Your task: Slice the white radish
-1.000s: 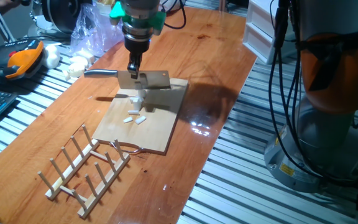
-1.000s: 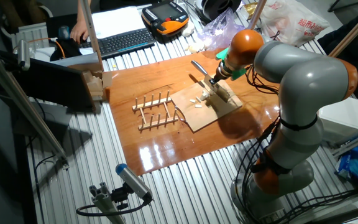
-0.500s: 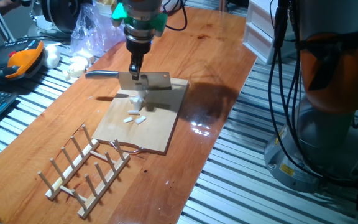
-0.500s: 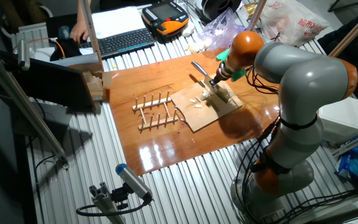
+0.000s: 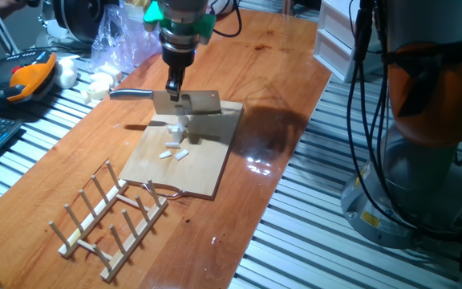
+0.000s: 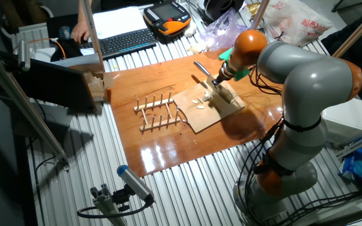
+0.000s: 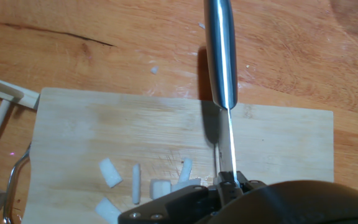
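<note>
Steel cleaver [image 5: 184, 103] pinched by its spine in my gripper [image 5: 173, 87], blade edge down over the wooden board [image 5: 184, 152] so it can chop; white radish [image 5: 175, 150] slices lie just below it. Other fixed view: arm leans over the board, a dish rack [image 6: 156, 111] beside it. Hand view: jaws pressed on the blade, radish bits left of it.

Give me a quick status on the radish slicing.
Gripper shut on cleaver, blade over cutting board. White radish in several cut pieces on the board. Nothing blocking the blade; wooden rack sits clear.
</note>
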### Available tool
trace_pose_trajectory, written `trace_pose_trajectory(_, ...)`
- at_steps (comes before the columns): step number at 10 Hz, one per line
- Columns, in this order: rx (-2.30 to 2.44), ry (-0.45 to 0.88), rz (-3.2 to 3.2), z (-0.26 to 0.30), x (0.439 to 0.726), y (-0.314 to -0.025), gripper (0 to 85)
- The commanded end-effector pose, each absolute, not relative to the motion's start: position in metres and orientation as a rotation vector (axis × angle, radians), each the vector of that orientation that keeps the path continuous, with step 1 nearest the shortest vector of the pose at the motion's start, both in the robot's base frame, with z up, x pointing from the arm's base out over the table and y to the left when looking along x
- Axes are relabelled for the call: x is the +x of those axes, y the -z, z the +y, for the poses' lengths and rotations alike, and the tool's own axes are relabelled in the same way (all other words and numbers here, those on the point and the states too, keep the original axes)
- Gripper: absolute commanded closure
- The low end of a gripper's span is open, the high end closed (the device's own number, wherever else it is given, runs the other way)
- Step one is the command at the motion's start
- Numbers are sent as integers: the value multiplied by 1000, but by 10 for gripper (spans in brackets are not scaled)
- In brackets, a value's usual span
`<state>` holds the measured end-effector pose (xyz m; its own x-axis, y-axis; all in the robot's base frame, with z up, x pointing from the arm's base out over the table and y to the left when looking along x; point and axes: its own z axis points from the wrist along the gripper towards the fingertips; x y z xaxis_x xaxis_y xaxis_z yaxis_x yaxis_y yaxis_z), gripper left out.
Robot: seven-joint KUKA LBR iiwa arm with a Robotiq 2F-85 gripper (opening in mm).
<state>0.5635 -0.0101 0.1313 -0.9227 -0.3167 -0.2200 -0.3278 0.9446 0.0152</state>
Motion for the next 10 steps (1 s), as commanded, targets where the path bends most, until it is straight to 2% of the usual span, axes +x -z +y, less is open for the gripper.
trace_pose_trajectory(1,-486,-75,2882,-11,563,-130,850)
trace_pose_trajectory(10,-490,-82,2868,-12,561,-119,850)
